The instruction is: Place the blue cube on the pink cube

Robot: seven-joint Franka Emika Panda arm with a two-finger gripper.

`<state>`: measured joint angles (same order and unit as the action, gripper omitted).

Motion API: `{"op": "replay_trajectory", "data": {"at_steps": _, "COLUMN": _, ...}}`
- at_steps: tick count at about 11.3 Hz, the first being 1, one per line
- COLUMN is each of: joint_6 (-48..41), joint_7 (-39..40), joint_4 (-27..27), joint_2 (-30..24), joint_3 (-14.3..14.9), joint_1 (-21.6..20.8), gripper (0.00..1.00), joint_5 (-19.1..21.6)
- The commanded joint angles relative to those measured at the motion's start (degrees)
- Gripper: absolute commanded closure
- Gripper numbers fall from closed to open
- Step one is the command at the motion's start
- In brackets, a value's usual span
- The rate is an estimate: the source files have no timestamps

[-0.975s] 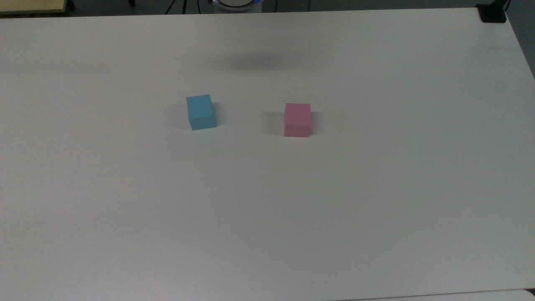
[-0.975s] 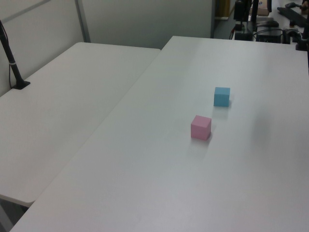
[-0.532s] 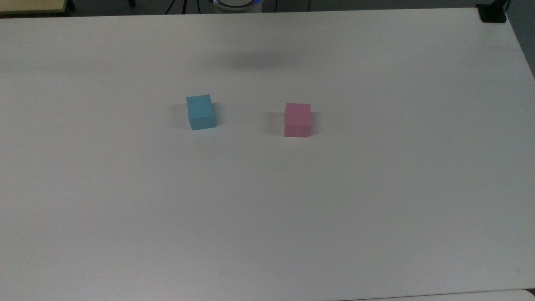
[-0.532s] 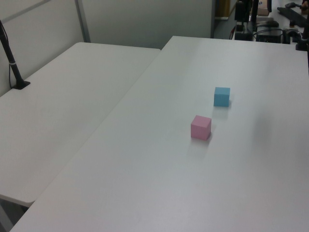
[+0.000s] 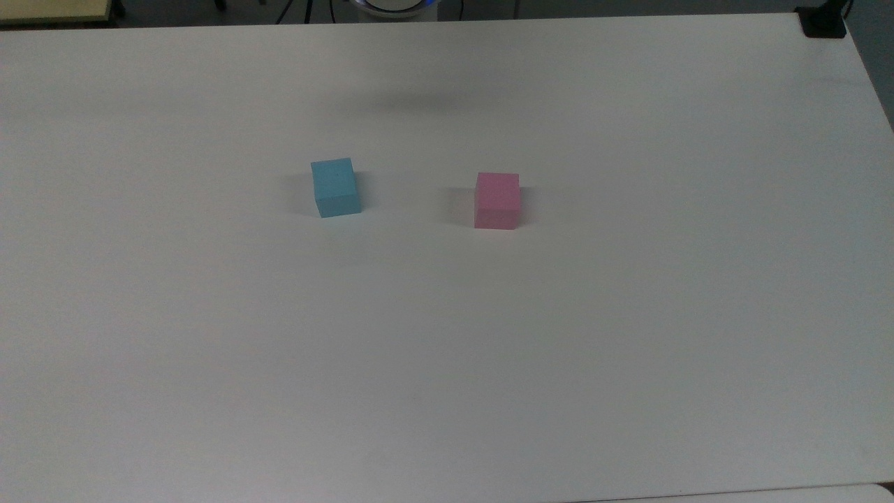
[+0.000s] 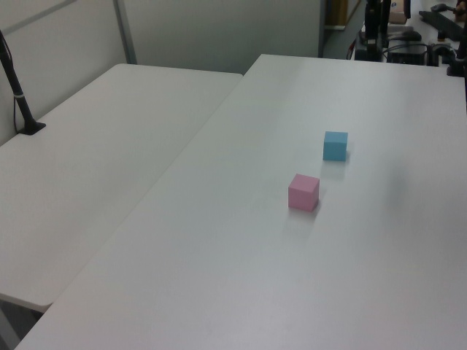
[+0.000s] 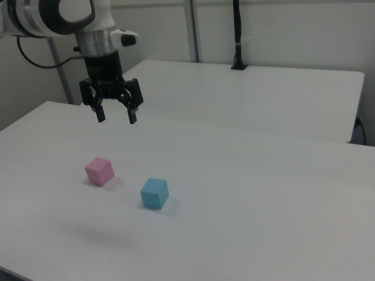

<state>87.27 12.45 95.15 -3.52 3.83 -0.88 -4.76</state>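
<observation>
In the right view's upper left the gripper (image 7: 116,115) hangs above the table (image 7: 263,193) with fingers spread wide and empty, while the blue cube (image 7: 154,193) sits low centre, just right of the pink cube (image 7: 99,171), apart.

White tabletop (image 5: 628,349) (image 6: 219,277) (image 7: 263,222), plain matte surface. Two cubes rest flat on it, well apart from each other. Blue cube (image 5: 336,187) (image 6: 336,146) (image 7: 154,193) sits on the top view's left; pink cube (image 5: 497,200) (image 6: 303,192) (image 7: 99,171) on the top view's right, slightly nearer. In the left view, pink is nearer, blue farther. A second white tabletop (image 6: 87,182) (image 7: 252,93) adjoins it, carrying a black pole mount (image 6: 29,127) (image 7: 239,66).
</observation>
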Motion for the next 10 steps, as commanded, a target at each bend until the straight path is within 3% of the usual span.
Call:
{"op": "replay_trajectory", "data": {"at_steps": 1, "joint_6": 0.0, "joint_7": 2.7, "joint_4": 2.2, "joint_2": 0.8, "joint_3": 0.0, "joint_1": 0.3, "gripper": 0.00, "joint_5": -1.1}}
{"op": "replay_trajectory", "data": {"at_steps": 4, "joint_6": 3.1, "joint_7": 3.3, "joint_4": 5.1, "joint_2": 4.6, "joint_3": 0.0, "joint_1": 0.4, "gripper": 0.00, "joint_5": -1.2}}
{"op": "replay_trajectory", "data": {"at_steps": 8, "joint_6": 22.4, "joint_7": 2.5, "joint_4": 16.2, "joint_2": 6.7, "joint_3": 0.0, "joint_1": 1.7, "gripper": 0.00, "joint_5": -1.0}}
{"op": "replay_trajectory", "data": {"at_steps": 10, "joint_6": 26.1, "joint_7": 2.4, "joint_4": 18.1, "joint_2": 8.3, "joint_3": 0.0, "joint_1": 1.7, "gripper": 0.00, "joint_5": -0.4}}
